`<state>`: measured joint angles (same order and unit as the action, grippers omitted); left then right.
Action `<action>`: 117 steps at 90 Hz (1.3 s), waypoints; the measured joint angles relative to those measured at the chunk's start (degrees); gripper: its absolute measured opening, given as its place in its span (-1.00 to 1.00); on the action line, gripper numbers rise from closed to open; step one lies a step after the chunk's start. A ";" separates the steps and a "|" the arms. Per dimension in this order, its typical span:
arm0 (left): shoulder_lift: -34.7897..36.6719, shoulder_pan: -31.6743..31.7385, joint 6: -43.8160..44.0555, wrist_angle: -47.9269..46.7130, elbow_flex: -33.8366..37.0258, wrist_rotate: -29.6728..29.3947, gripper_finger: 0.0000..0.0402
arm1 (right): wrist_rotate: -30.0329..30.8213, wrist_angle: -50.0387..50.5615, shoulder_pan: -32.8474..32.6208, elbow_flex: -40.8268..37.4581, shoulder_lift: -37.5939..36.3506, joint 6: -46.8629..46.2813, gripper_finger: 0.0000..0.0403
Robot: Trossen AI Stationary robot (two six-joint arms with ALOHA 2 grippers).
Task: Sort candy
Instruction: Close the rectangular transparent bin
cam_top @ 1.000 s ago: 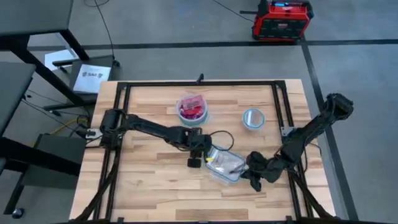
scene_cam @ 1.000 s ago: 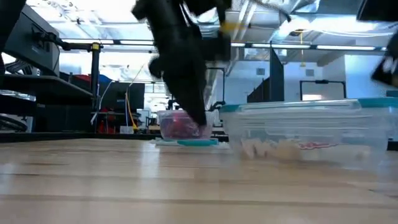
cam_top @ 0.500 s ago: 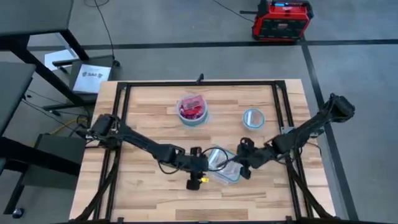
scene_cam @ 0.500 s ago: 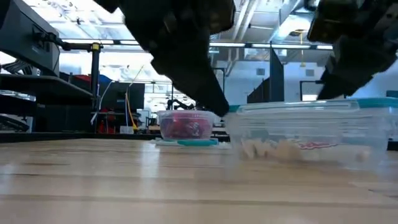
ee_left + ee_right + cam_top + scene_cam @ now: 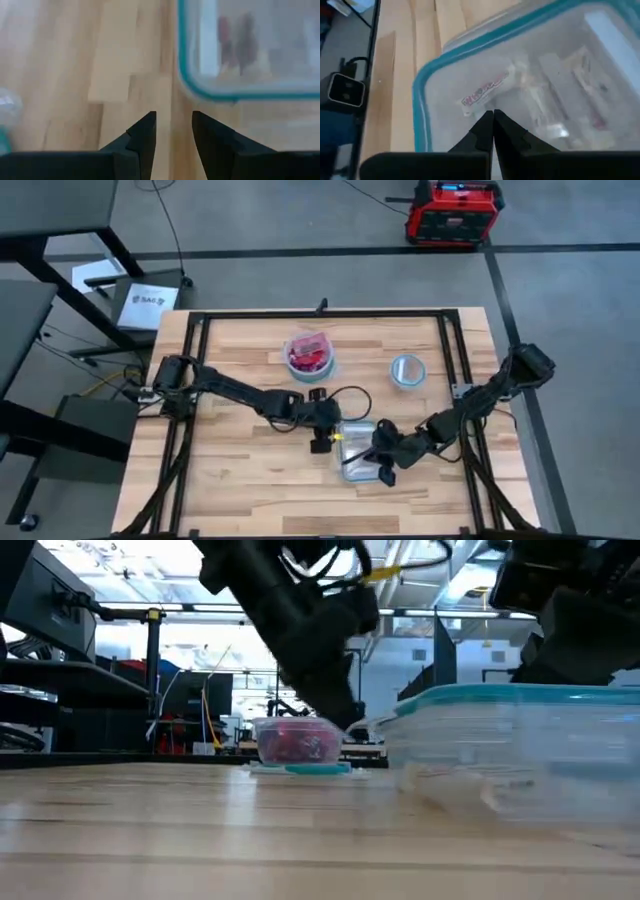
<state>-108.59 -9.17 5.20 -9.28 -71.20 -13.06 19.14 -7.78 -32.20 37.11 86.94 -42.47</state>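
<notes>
The right gripper (image 5: 493,117) is hanging over the clear rectangular tub (image 5: 362,450) at the near middle of the wooden table (image 5: 240,470), its two dark fingers (image 5: 506,130) pressed together with nothing showing between them, their tips pointing down at the whitish-silver wrapped candy (image 5: 487,92) lying inside. In the high view this gripper (image 5: 385,452) is sitting above the tub's right part, its arm reaching in from the table's right edge.

The left gripper (image 5: 174,131) is hovering just beside the tub's teal rim (image 5: 200,92), over bare wood, its fingers (image 5: 145,137) standing slightly apart and grasping nothing. From above, that gripper (image 5: 322,442) is lying against the tub's left side, its arm stretching across from the left edge of the table.

More candy is showing in the tub: pale wrappers (image 5: 585,75) in the right wrist view and two reddish pieces (image 5: 235,42) through the wall in the left wrist view. In the low view the tub (image 5: 520,755) is filling the right side, with pale sweets blurred at its bottom.

Farther back, near the middle of the table, a clear round bowl (image 5: 309,357) with a bluish rim is holding red candy (image 5: 293,743). A second round bowl (image 5: 407,370) is standing well apart to its right; what it holds cannot be told
</notes>
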 joint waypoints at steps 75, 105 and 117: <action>1.78 -7.91 5.57 27.56 16.17 5.87 -0.44 | 2.54 -20.04 4.58 2.49 16.60 19.18 -1.00; -0.84 -7.50 6.10 28.12 12.57 7.05 -0.44 | 1.71 -20.14 4.78 2.32 16.87 17.83 -1.00; -1.64 -7.48 5.34 28.08 10.75 7.41 -0.44 | 1.72 -20.16 4.92 2.31 16.87 17.67 -1.00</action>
<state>-110.23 -16.64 10.55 18.80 -60.45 -5.65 20.86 -27.94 -27.28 39.42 103.81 -24.80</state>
